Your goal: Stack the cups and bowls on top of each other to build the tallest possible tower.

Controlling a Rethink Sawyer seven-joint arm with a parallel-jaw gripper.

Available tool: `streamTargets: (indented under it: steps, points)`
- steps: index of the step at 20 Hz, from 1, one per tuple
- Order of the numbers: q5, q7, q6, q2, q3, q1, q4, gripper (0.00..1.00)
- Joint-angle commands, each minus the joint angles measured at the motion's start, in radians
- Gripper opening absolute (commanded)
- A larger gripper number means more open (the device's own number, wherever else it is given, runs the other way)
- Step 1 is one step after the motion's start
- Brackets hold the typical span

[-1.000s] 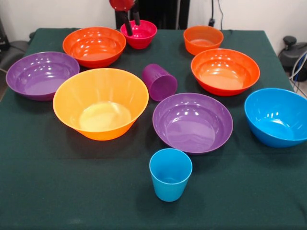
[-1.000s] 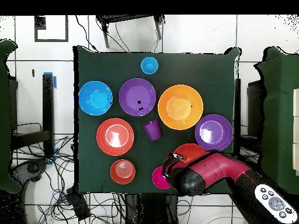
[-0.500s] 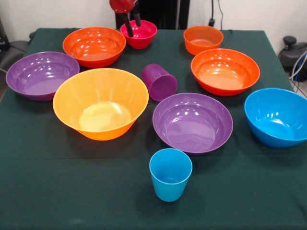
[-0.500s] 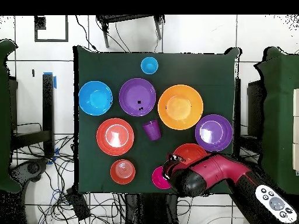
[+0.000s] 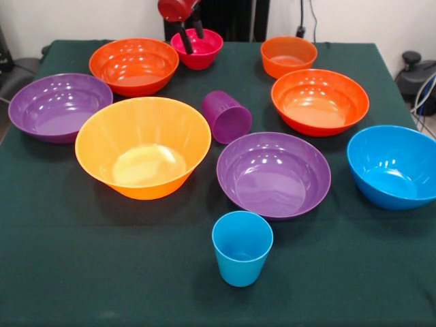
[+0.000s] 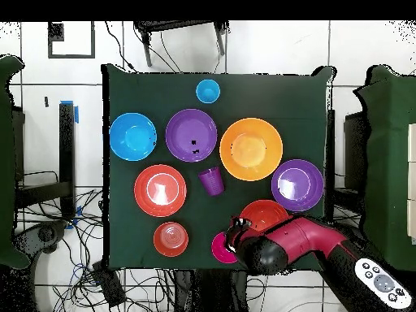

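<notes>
My gripper [image 5: 191,35] hangs at the table's far edge, open, its two black fingers either side of the small magenta bowl's [image 5: 204,51] left rim. In the overhead view the arm covers part of that bowl [image 6: 218,248]. The purple cup [image 5: 227,117] lies on its side mid-table. The light blue cup [image 5: 242,247] stands upright at the front. All bowls sit apart, unstacked: big orange [image 5: 143,144], two purple [image 5: 58,105] [image 5: 274,173], two red-orange [image 5: 133,65] [image 5: 319,100], blue [image 5: 394,165], small orange [image 5: 288,54].
The dark green table [image 5: 102,272] has bare cloth along its front. Black gear [image 5: 415,75] stands off the right edge. In the overhead view cables [image 6: 122,276] lie on the floor around the table.
The gripper has shifted slightly right and lower over the magenta bowl's rim. The bowls and cups have not moved.
</notes>
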Motion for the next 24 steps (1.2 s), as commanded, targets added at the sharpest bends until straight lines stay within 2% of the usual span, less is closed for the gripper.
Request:
streamTargets:
  steps: [1, 6, 13, 24]
  points:
    - [-0.111, -0.139, -0.031, 0.072, -0.008, 0.02, 0.001, 1.0]
    - [-0.112, -0.166, -0.03, 0.093, 0.005, -0.01, -0.001, 1.0]
    - [-0.125, -0.158, -0.039, 0.094, 0.017, -0.02, 0.0, 1.0]
    - [-0.099, -0.247, 0.006, 0.145, 0.049, -0.042, -0.061, 1.0]
